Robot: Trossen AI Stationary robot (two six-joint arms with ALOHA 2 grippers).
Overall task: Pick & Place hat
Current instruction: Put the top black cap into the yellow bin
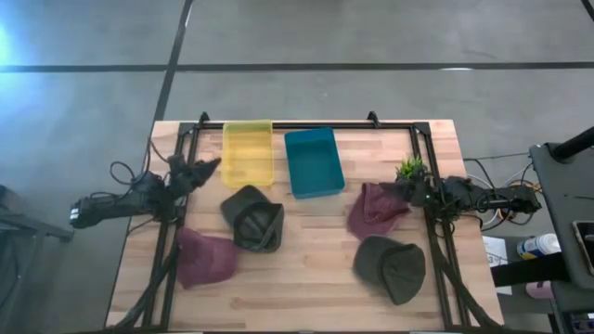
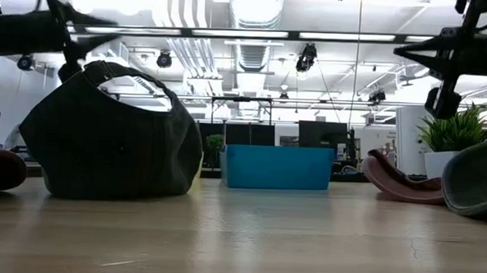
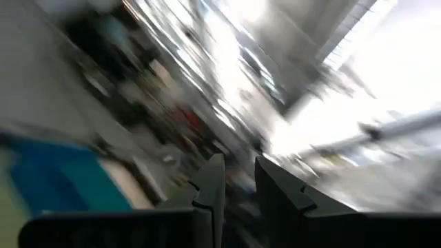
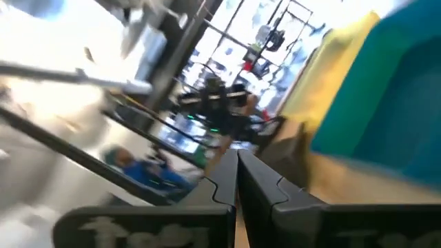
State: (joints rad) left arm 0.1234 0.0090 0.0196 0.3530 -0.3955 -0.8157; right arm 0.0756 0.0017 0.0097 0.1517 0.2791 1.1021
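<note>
From above I count 4 hats (image 1: 252, 217); low view hides some. Left tool (image 3: 238, 186) slightly parted, empty; right tool (image 4: 236, 180) closed, empty.

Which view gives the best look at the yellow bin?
The high view: the whole yellow bin shows from above, beside the teal bin. The right wrist view catches only a blurred yellow edge; the low and left wrist views show none of it clearly.

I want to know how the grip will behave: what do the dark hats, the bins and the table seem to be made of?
The dark olive soft hat looks like matte woven cloth; it sags and creases. The teal rectangular bin and the translucent yellow bin look like smooth, rigid plastic. The light plank tabletop looks like sealed wood, with visible grain and seams.
</note>
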